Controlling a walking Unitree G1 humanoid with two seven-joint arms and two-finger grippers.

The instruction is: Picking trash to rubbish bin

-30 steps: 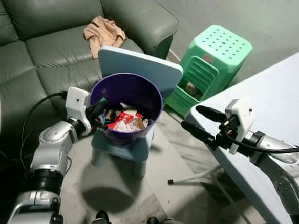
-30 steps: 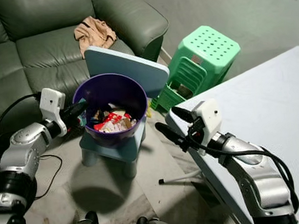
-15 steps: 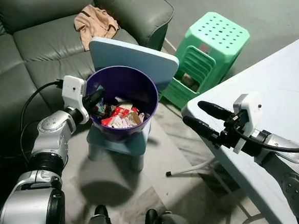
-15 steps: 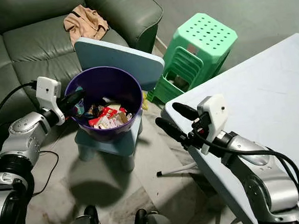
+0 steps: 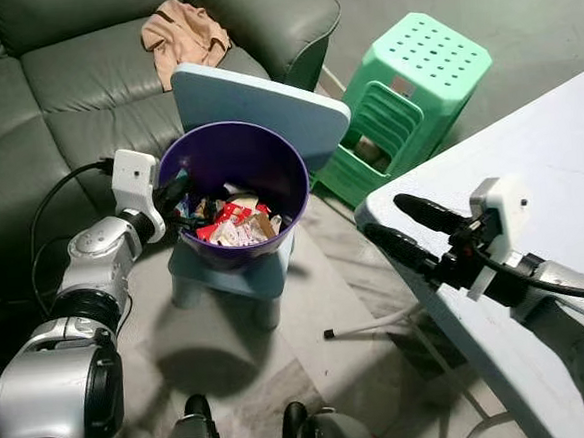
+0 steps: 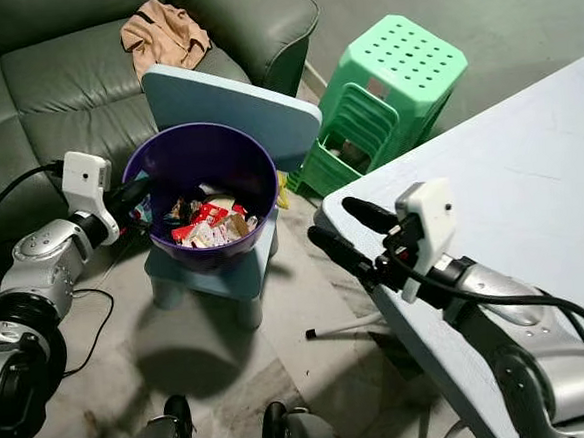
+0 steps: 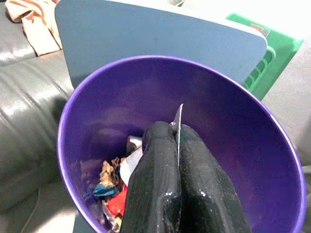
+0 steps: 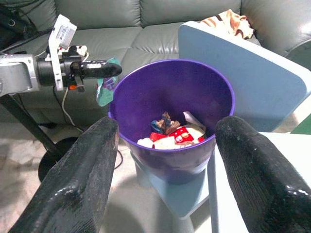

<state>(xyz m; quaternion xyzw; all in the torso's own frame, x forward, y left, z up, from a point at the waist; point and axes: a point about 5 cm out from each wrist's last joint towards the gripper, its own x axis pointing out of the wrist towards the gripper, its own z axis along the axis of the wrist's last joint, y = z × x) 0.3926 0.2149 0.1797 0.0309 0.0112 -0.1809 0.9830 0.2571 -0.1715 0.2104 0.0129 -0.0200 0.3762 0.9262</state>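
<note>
Now left claw (image 7: 177, 141) nearer bin (image 5: 230, 163) rim

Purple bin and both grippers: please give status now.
Left gripper at purple bin rim, fingers shut on teal wrapper. Right gripper open, idle over table edge. Bin already holds trash. Nothing blocking.

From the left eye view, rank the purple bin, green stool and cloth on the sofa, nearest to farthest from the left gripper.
1. Purple bin, right at the left gripper, at its rim.
2. Cloth, behind on the sofa.
3. Green stool, beyond the bin, to the right.
</note>
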